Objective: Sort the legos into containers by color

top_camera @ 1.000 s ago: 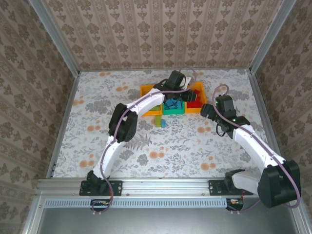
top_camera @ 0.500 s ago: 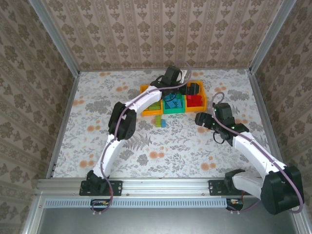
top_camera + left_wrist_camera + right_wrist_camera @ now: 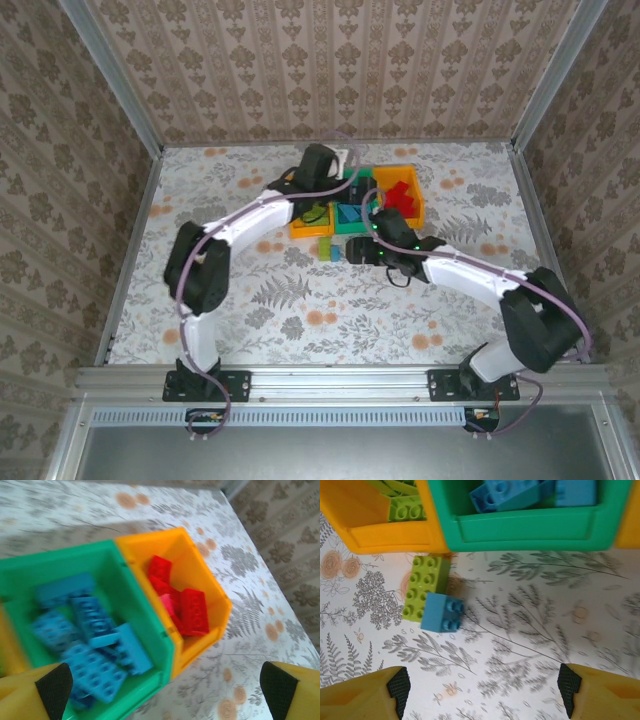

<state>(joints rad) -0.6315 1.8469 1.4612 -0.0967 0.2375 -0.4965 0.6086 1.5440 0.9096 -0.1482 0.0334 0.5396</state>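
Observation:
Three bins stand side by side at the back of the table. The left orange-yellow bin (image 3: 306,229) (image 3: 375,532) holds lime legos. Blue legos (image 3: 95,645) fill the green bin (image 3: 352,228) (image 3: 125,595) (image 3: 530,530). Red legos (image 3: 192,610) lie in the right orange-yellow bin (image 3: 417,196) (image 3: 200,555). In front of the bins a loose lime brick (image 3: 425,585) (image 3: 325,245) touches a loose blue brick (image 3: 442,611) (image 3: 335,256). My left gripper (image 3: 343,186) (image 3: 165,692) hangs open over the green bin's front wall. My right gripper (image 3: 358,244) (image 3: 482,690) is open above bare table, just right of the two loose bricks.
The flowered tablecloth (image 3: 300,310) spreads in front of the bins. Patterned walls and metal rails (image 3: 130,240) close in the table on three sides.
My right arm has swung left from the table's right side to the front of the bins. My left gripper has drawn back left from over the red bin.

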